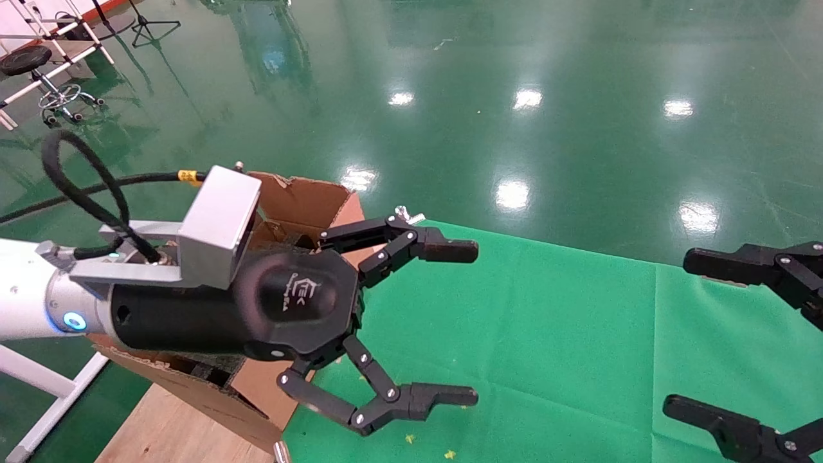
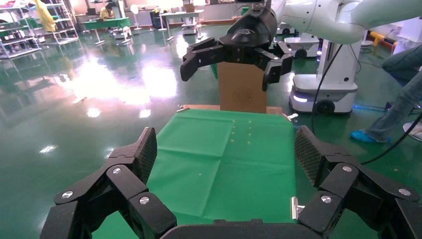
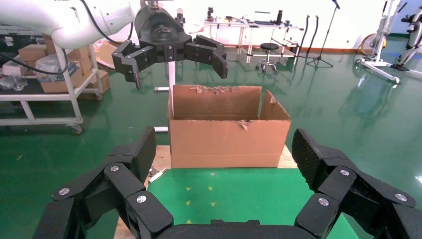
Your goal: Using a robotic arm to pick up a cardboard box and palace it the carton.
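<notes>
Left gripper (image 1: 460, 325) nearest to the head camera, fingers spread wide, nothing between them; it hangs above the near edge of the green cloth (image 1: 546, 334), just beside the carton (image 1: 302, 199), probably because that is the drop side of the bench. The robotic arm (image 1: 26, 296) carrying it comes in from the robot's left, grey camera block (image 1: 218, 225) on top, black cable (image 1: 83, 186) looping behind.

Right gripper (image 1: 707, 334) at the far right of the head view, also released and empty, held level over the cloth facing the left one (the right wrist view looks straight at the carton, with the left gripper poised above it); I judge it parked.

Carton stands upright at the cloth's left end on a wooden board (image 1: 167, 424), rim ragged, one flap raised, dark foam (image 1: 212, 373) visible inside near the corner; open top up, so it can receive from above.

Cardboard box: a separate box at the cloth's other end, seen in the left wrist view; cloth between the grippers shows only small specks. What else lies inside the carton cannot be told, the interior being mostly hidden by the arm.

Beyond: glossy green floor (image 1: 514, 96), a stool (image 1: 38, 71) far left.
</notes>
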Robot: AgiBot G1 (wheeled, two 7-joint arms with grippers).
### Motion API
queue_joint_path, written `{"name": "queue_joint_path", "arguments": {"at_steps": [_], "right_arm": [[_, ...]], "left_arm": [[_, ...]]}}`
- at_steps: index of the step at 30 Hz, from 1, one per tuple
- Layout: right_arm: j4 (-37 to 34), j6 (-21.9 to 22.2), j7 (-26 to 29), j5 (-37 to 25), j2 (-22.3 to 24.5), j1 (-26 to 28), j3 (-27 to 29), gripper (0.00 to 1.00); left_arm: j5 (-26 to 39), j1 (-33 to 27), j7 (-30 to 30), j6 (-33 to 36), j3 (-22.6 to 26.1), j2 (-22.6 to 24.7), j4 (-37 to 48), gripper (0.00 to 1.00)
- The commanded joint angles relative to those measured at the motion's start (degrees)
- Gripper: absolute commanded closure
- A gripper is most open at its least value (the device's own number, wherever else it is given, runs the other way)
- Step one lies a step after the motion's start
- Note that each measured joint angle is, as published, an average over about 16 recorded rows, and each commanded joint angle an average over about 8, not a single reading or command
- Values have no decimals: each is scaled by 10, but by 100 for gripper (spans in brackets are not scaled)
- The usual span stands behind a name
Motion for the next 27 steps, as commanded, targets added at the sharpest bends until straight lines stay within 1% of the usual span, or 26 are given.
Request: {"name": "queue_joint_path", "arguments": {"at_steps": [1,27], "right_arm": [[0,0,0,0,0,0,0,0],[0,0,0,0,0,0,0,0]], "left_arm": [[2,-2,0,0,1,0,3,0],[12,-14,-3,-4,9,2,16,0]]}}
